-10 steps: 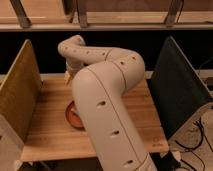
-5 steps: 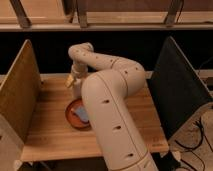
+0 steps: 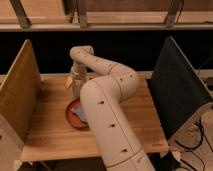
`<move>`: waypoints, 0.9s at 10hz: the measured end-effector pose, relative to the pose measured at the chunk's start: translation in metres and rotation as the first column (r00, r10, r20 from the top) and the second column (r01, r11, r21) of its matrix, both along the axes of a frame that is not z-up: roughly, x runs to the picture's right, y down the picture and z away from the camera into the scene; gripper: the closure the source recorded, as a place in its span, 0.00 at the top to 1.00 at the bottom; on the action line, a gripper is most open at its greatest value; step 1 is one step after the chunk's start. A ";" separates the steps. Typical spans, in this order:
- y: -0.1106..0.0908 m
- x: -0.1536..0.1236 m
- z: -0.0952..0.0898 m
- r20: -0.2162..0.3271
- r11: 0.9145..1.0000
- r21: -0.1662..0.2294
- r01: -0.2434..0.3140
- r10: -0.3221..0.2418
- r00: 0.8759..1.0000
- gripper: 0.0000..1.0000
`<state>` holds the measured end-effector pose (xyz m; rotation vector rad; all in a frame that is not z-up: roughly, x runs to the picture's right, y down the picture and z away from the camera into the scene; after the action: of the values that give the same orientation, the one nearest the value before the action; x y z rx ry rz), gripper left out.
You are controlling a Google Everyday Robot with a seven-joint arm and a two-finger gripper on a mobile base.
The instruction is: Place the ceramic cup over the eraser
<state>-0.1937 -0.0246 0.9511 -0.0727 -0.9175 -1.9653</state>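
Note:
My gripper [image 3: 76, 84] points down over the back left of the wooden table [image 3: 50, 130], at the end of the big white arm [image 3: 107, 100]. A small off-white shape, seemingly the ceramic cup [image 3: 69, 82], shows at the gripper's left side. I cannot tell whether it is held or standing on the table. The eraser is hidden; the arm and gripper cover the spot below the wrist.
An orange-red round bowl [image 3: 73, 115] sits just in front of the gripper, with a blue-grey flat pad [image 3: 80, 116] in it, partly behind the arm. A tan panel [image 3: 17, 95] walls the left side and a dark panel [image 3: 175, 90] the right.
The gripper has come down; the bowl and pad are still partly behind the arm. The gripper stays at the back left and has shifted slightly right.

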 end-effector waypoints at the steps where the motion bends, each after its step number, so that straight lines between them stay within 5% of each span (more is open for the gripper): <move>1: -0.003 -0.005 0.000 0.011 1.000 0.001 0.000 0.000 1.000 0.41; 5: -0.025 -0.008 -0.005 0.014 0.999 0.032 0.000 0.000 1.000 0.04; 9: -0.098 0.001 -0.029 -0.022 0.985 0.174 -0.011 0.015 1.000 0.00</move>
<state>-0.1922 -0.1228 0.9221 0.0111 -0.7264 -2.0203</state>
